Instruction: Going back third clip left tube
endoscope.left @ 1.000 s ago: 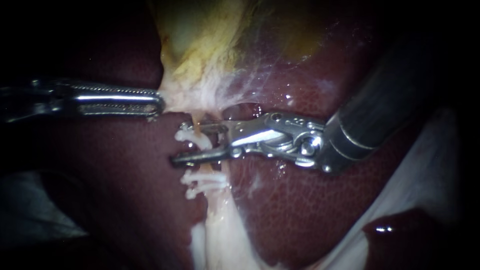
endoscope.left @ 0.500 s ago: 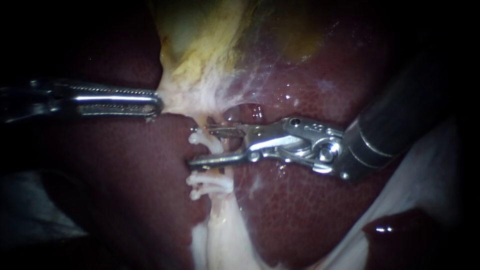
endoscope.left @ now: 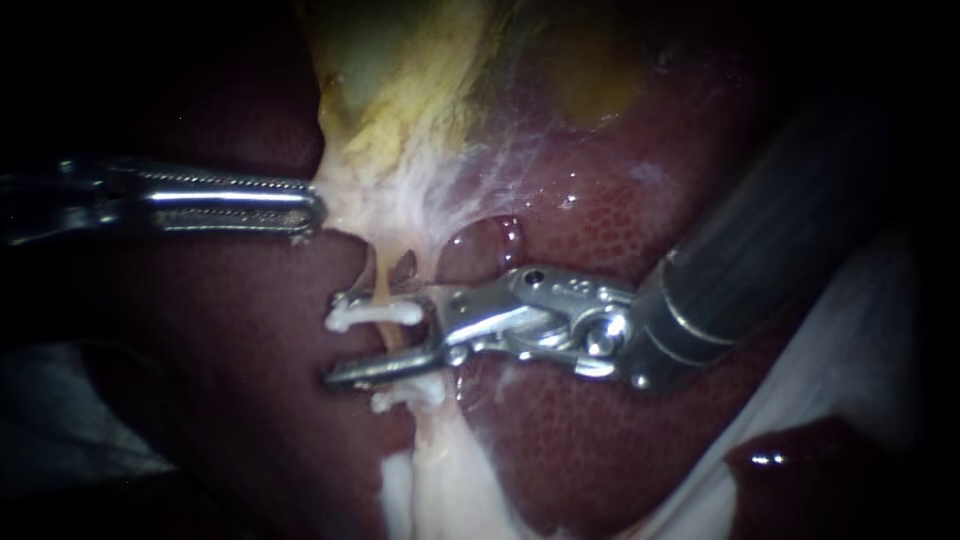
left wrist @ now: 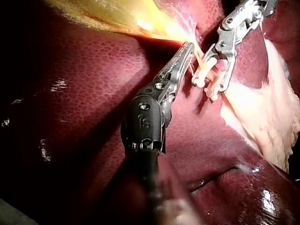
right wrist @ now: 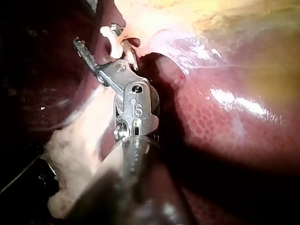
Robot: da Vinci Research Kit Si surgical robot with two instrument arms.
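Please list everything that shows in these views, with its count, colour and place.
liver: one, dark red, under and around everything.
gallbladder: one, yellowish, above the instruments.
pale tissue: one patch, whitish, strands at the gallbladder's lower end.
tube: one, pale yellow, running down from the pale tissue.
clips: at least two, white, across the tube; one inside the right instrument's open tip, one just below it.
left instrument: one, silver, shut on the pale tissue.
right instrument: one, silver tip on a dark shaft, open astride the tube.
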